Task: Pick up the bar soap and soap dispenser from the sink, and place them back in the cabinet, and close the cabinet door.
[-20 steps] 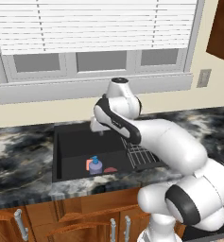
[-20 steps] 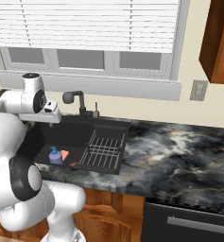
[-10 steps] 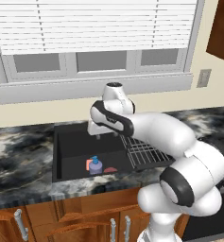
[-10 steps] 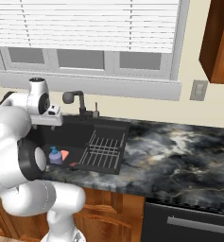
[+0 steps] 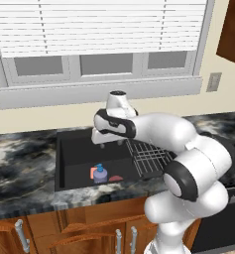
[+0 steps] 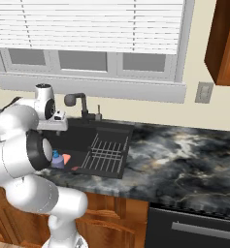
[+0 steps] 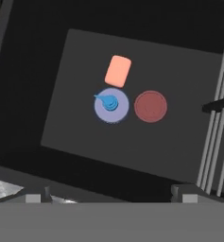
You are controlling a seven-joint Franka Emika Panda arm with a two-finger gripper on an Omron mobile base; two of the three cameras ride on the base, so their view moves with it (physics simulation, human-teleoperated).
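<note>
In the hand view, the bar soap (image 7: 118,71) lies on the sink (image 7: 75,118) floor, touching the soap dispenser (image 7: 111,105) at its 12 o'clock, long side pointing up. The end effector (image 5: 108,136) hangs above, wide apart, empty

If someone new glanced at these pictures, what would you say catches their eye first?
Probably the big white arm bent over the black sink, its open gripper hovering above the basin. Next, the three small coloured things together on the sink floor: the salmon bar soap, the blue-purple soap dispenser standing just beside it, and a dark red round piece next to the dispenser.
</note>
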